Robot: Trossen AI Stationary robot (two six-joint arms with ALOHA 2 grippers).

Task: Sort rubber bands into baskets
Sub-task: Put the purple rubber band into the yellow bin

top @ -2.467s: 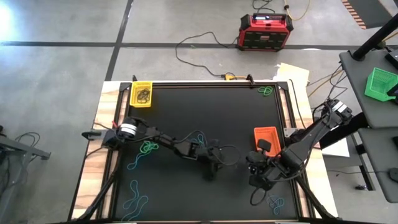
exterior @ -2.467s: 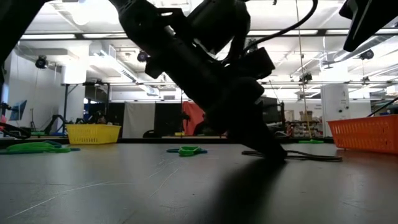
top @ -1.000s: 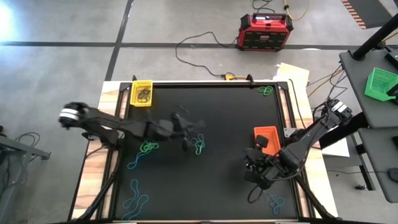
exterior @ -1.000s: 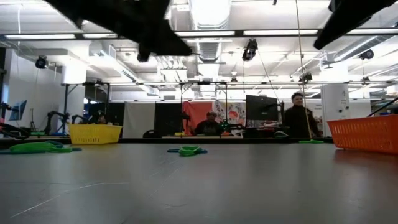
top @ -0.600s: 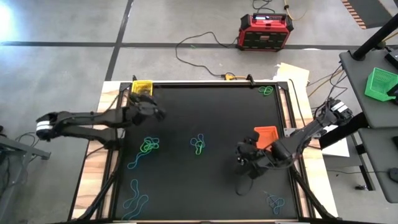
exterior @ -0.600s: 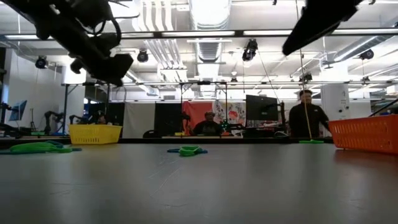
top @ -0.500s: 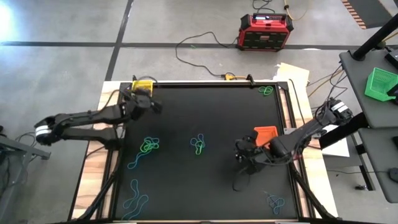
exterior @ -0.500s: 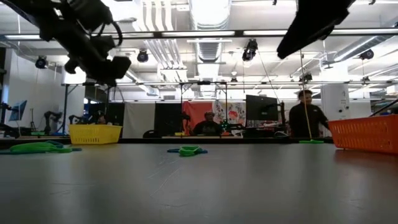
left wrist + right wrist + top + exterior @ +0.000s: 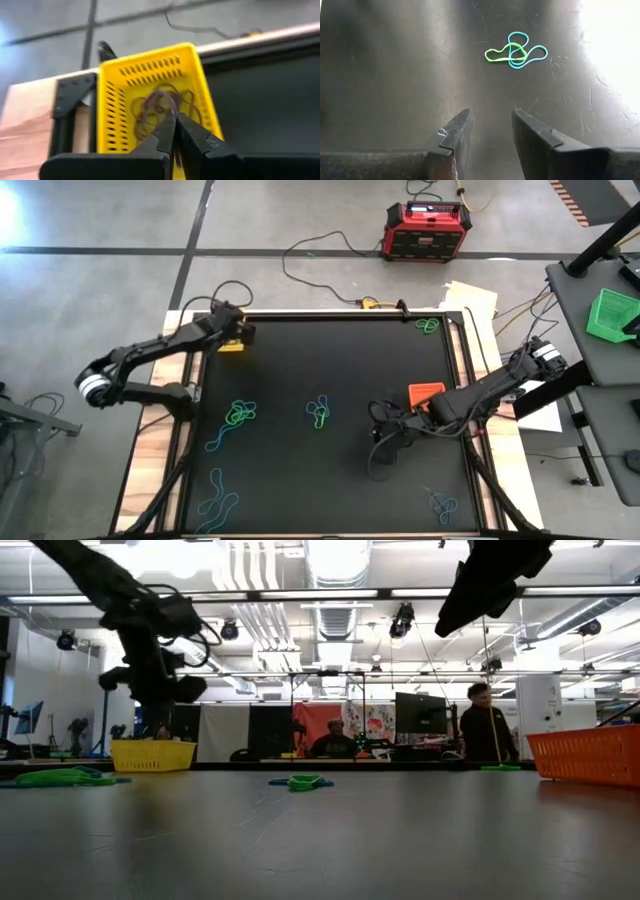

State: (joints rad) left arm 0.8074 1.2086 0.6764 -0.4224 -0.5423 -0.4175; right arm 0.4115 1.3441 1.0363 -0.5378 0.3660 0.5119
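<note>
Left gripper (image 9: 175,131) over the yellow basket (image 9: 110,100) at the desk's (image 9: 370,350) far-left corner, fingers clenched, dark purple bands (image 9: 160,107) in the basket below. Right gripper (image 9: 492,131) mid-desk by the orange basket (image 9: 428,394), fingers parted and empty, green-teal bands (image 9: 516,51) ahead.

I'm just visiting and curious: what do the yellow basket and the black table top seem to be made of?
The yellow basket looks like moulded plastic: one even bright colour, smooth walls pierced by neat rows of slots. The dark bands lying in it look like thin rubber, falling in limp loops. The black table top seems a hard, slightly glossy sheet, perhaps plastic or coated board: it shows glare and fine scratches.
</note>
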